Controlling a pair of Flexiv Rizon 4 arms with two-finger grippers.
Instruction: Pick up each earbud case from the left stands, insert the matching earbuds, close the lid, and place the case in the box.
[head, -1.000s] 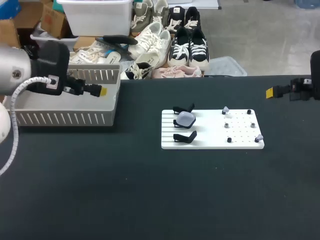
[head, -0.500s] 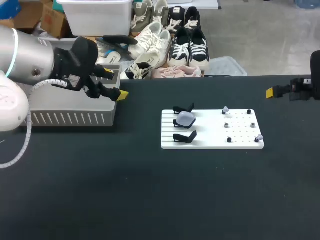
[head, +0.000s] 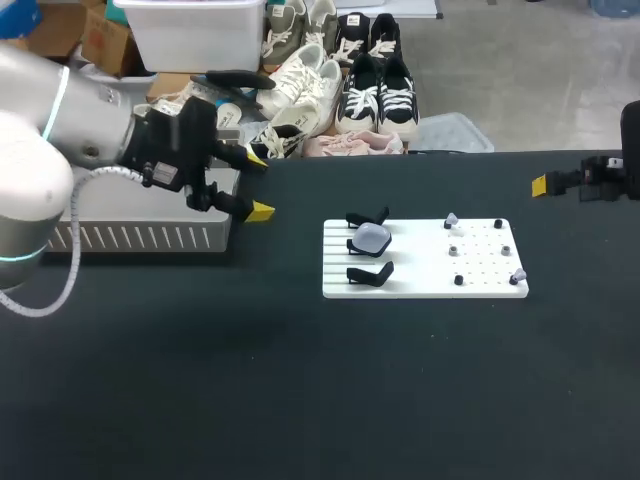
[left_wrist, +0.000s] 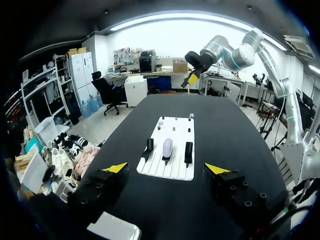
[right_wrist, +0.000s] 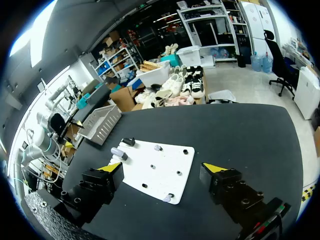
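A pale lavender earbud case (head: 372, 237) sits on the middle of three black stands at the left end of a white board (head: 420, 287). Small earbuds (head: 451, 220) rest on pegs at the board's right end. My left gripper (head: 259, 186) hangs open and empty just past the right end of the white slatted box (head: 140, 236), left of the board. Along its fingers the left gripper (left_wrist: 166, 168) faces the case (left_wrist: 167, 147). My right gripper (head: 540, 185) is open and empty at the table's far right; from the right gripper (right_wrist: 162, 167) the board (right_wrist: 162, 160) lies just ahead.
Two black stands (head: 367, 217) (head: 368, 274) flank the case and hold nothing. Several black pegs dot the board's right half. Bare dark tabletop runs in front of the board and between it and the box.
My left arm has swung right, from over the box to just beyond its right end, nearer the board. The right arm has not moved.
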